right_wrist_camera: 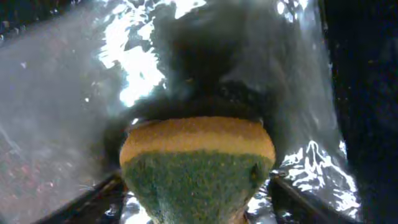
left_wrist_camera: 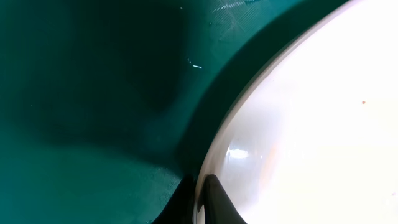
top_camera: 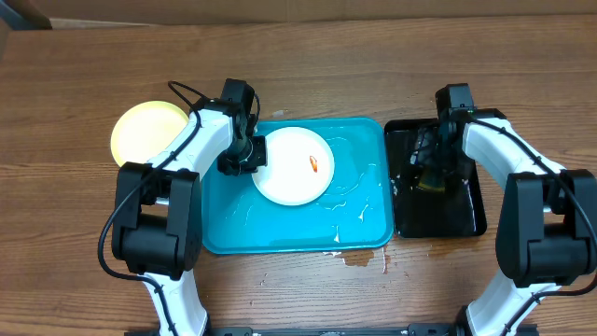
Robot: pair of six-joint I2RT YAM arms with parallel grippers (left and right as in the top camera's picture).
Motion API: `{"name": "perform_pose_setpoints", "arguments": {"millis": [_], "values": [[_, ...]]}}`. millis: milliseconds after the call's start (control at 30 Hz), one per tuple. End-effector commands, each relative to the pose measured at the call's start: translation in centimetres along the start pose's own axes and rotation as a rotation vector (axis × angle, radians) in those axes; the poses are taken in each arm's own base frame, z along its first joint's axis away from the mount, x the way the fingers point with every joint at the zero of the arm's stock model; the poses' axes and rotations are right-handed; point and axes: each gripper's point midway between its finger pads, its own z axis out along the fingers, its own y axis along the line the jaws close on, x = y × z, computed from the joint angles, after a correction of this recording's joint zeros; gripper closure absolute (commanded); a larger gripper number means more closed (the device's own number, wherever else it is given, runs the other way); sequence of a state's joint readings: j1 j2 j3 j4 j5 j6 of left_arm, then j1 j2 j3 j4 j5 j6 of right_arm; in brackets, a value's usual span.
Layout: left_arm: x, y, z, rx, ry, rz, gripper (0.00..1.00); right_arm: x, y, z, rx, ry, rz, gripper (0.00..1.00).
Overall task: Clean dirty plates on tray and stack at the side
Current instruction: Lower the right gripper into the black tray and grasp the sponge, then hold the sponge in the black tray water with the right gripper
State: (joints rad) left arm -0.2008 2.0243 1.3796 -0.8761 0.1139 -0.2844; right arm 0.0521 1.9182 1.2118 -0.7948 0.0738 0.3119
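The turquoise tray (top_camera: 280, 229) is set at the middle of the wooden table (top_camera: 298, 56), its long axis running left to right along the near edge. Two plates are counted. One white plate (top_camera: 291, 177) lies flat in the far-middle part of the tray, face up. One small orange smear (top_camera: 314, 164) is seen right of the plate's centre, drawn out roughly from far to near. One pale yellow-green plate (top_camera: 145, 131) is laid flat on the table beside the tray's far-left corner; whether anything lies under it cannot be told.

The left gripper (top_camera: 244, 161) is closed tightly on the white plate's left rim, which is pinched between the fingertips (left_wrist_camera: 214, 199).

One narrower black tray (top_camera: 457, 210) is placed against the turquoise tray's right edge, its long axis running far to near. The right gripper (top_camera: 427, 168) is held over it with the jaws spread wide. One yellow-and-green sponge (right_wrist_camera: 199, 162) sits between them, ungripped, yellow layer uppermost in the wrist view. Water is spread over both trays.
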Motion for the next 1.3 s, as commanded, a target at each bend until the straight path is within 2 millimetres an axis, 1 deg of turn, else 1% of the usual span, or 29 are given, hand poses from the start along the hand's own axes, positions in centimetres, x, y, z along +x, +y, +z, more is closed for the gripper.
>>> {"name": "perform_pose_setpoints", "arguments": {"millis": [0,100,133,167,200,233,267,300,333,367,400,433,467,500,567,667,767,900,1033,1067,1100,1133,1233,1267], "values": [[1.1,0.5,1.5,-0.021,0.041,-0.001,0.94,0.4,0.7,-0.3,-0.041,0.038,0.004,0.19],[1.1,0.5,1.5,-0.021,0.040,-0.001,0.94,2.3,1.0,-0.5,-0.068,0.122,0.004,0.20],[1.1,0.5,1.5,-0.021,0.040,-0.001,0.94,3.4,1.0,-0.6,-0.074,0.170,0.005,0.28],[1.1,0.5,1.5,-0.021,0.040,-0.001,0.94,3.8,0.8,-0.7,-0.068,0.184,0.005,0.38],[1.1,0.5,1.5,-0.021,0.040,-0.001,0.94,4.1,0.7,-0.7,-0.062,0.197,0.005,0.54],[1.1,0.5,1.5,-0.021,0.040,-0.001,0.94,4.4,0.6,-0.7,-0.058,0.207,0.005,0.72],[1.1,0.5,1.5,-0.021,0.040,-0.001,0.94,4.5,0.5,-0.7,-0.056,0.212,0.001,0.83],[1.1,0.5,1.5,-0.021,0.040,-0.001,0.93,4.5,0.5,-0.7,-0.055,0.211,-0.004,0.86],[1.1,0.5,1.5,-0.021,0.040,-0.001,0.94,4.4,0.5,-0.7,-0.053,0.209,-0.009,0.81],[1.1,0.5,1.5,-0.021,0.040,-0.001,0.94,4.4,0.5,-0.7,-0.056,0.206,-0.019,0.71],[1.1,0.5,1.5,-0.021,0.040,-0.001,0.94,4.4,0.5,-0.7,-0.057,0.205,-0.026,0.56],[1.1,0.5,1.5,-0.021,0.041,-0.001,0.93,4.3,0.4,-0.7,-0.053,0.204,-0.025,0.34],[1.1,0.5,1.5,-0.021,0.041,-0.001,0.94,4.3,0.3,-0.7,-0.047,0.202,-0.026,0.20],[1.1,0.5,1.5,-0.021,0.041,-0.001,0.93,4.2,0.1,-0.6,-0.036,0.196,-0.026,0.15],[1.1,0.5,1.5,-0.021,0.041,-0.001,0.92,3.5,-0.4,-0.5,-0.005,0.165,-0.030,0.13],[1.0,0.5,1.5,-0.020,0.039,-0.001,0.91,1.8,-1.1,-0.3,0.048,0.087,-0.032,0.13],[0.9,0.5,1.5,-0.018,0.032,0.000,0.89,0.0,-0.8,-0.2,0.046,0.012,-0.028,0.15],[0.8,0.4,1.5,-0.018,0.030,0.000,0.88,-1.2,-0.3,-0.2,0.025,-0.040,-0.023,0.31],[0.8,0.4,1.5,-0.018,0.029,0.000,0.87,-1.7,-0.1,-0.3,0.018,-0.060,-0.022,0.39],[0.8,0.4,1.5,-0.018,0.029,0.000,0.87,-1.7,-0.1,-0.3,0.018,-0.059,-0.022,0.43],[0.8,0.4,1.5,-0.018,0.029,0.000,0.87,-1.7,-0.1,-0.3,0.018,-0.058,-0.023,0.55],[0.8,0.4,1.5,-0.018,0.029,0.000,0.87,-1.6,-0.1,-0.2,0.019,-0.055,-0.023,0.60],[0.8,0.4,1.5,-0.018,0.029,0.000,0.88,-1.5,-0.2,-0.2,0.021,-0.051,-0.023,0.66],[0.8,0.4,1.5,-0.018,0.029,0.000,0.88,-1.5,-0.2,-0.2,0.021,-0.052,-0.023,0.66]]}}
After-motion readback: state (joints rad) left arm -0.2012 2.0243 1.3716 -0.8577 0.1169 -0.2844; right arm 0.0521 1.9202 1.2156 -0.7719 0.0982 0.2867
